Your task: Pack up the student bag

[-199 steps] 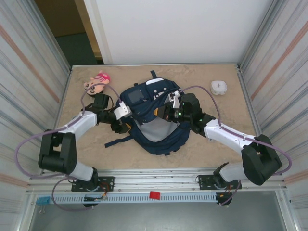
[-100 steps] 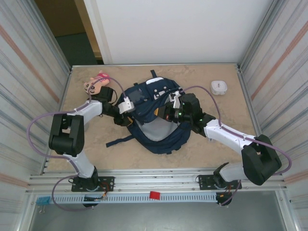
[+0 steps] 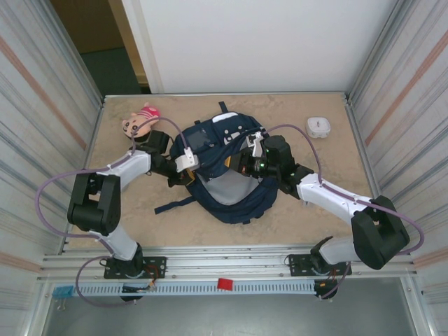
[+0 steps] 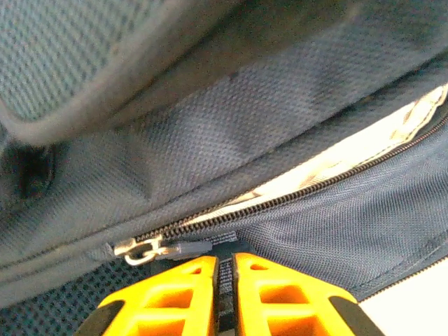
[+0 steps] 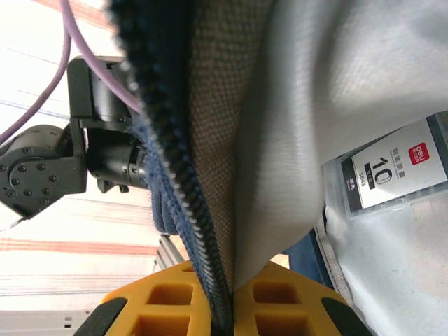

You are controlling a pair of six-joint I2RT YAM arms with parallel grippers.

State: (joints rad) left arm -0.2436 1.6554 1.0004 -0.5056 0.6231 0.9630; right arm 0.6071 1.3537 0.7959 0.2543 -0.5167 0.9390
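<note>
Trouble is most likely waiting at the zip. The large navy-blue fabric student bag (image 3: 231, 203) with white trim is lying in the centre of the overhead frame, its mouth gaping and pale grey lining showing. The left gripper (image 4: 224, 264), at the bottom of its wrist view, is showing its orange fingers (image 4: 182, 287) pressed almost together on a thin dark strip. That strip appears to be the end of the small grey zipper pull tab (image 4: 187, 246), which is trailing from the silver slider (image 4: 138, 250) at lower left. The right gripper (image 5: 218, 280), at the bottom of its own view, is clamping the bag's opening edge, with black zipper teeth (image 5: 173, 190) and lining running up between its fingers. A clear plastic box with a white label (image 5: 392, 175) is resting inside the bag, at the right of that view.

If the left arm is pulling along the zip while the right is dragging the rim another way, the tab could be slipping out of so shallow a pinch. The slider could also be jamming on slack lining. Closing now might be shutting out the pink plush toy (image 3: 140, 119) at upper left and the small white object (image 3: 318, 127) at upper right, both lying apart from the bag.

Everything is sitting on a beige, stone-patterned tabletop (image 3: 329, 210). Pale striped side panels (image 3: 42, 105) and a plain white back wall (image 3: 266, 42) are enclosing it.
</note>
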